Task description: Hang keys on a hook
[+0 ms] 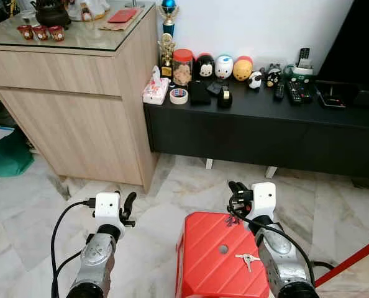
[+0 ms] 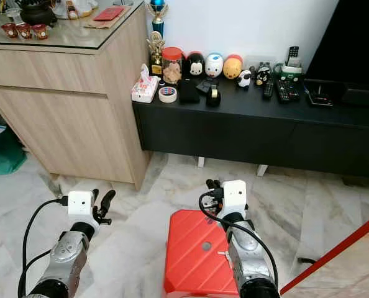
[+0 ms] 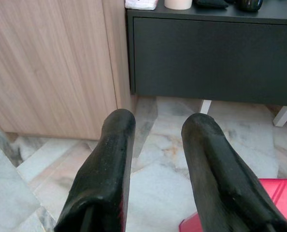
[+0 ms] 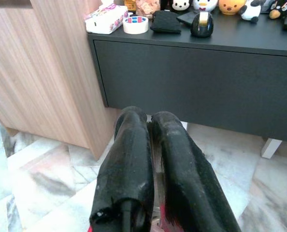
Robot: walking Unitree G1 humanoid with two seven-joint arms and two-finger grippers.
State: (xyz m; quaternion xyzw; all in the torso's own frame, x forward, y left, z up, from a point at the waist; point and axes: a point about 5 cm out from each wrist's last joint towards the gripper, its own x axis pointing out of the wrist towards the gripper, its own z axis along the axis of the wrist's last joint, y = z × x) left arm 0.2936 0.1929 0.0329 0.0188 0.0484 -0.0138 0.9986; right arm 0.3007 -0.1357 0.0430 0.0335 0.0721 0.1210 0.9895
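Red plastic stool (image 1: pixel 215 261): ribbed glossy top with a small round hole, sits right under the robot on the floor, nearest thing in the head views.
Keys (image 1: pixel 247 259): small silvery bunch lying flat on the stool top, right beside the right forearm. Not picked up, nothing's holding them.
Right gripper (image 1: pixel 237 189): out past the stool's far edge, above the floor. In the right wrist view the two black fingers (image 4: pixel 129 164) are pressed together with nothing between them, so closed and empty.
Left gripper (image 1: pixel 128 205): off to the left over bare floor, fingers (image 3: pixel 109 159) clearly spread apart with a gap, holding nothing.
Floor (image 1: pixel 172 186): polished marble tiles, grey and brown veins, looks slick.
Wood cabinet (image 1: pixel 79 118): pale wood-grain sides, glass top, a dark teapot and small red cups up there.
Black console (image 1: pixel 259 124): low matte unit, with a tissue pack, tape roll (image 1: pixel 179 95), jar, round cartoon figures and remotes along the top.
Hook: can't spot one anywhere from here tbh.
What could go wrong: the keys are thin and flat on smooth plastic, so long rubbery fingers could just skate them off the edge onto the marble. The keys also sit behind the right gripper, so reaching back looks awkward. And with no hook in sight, the robot probably has to walk while carrying them, and a weak pinch might drop them.
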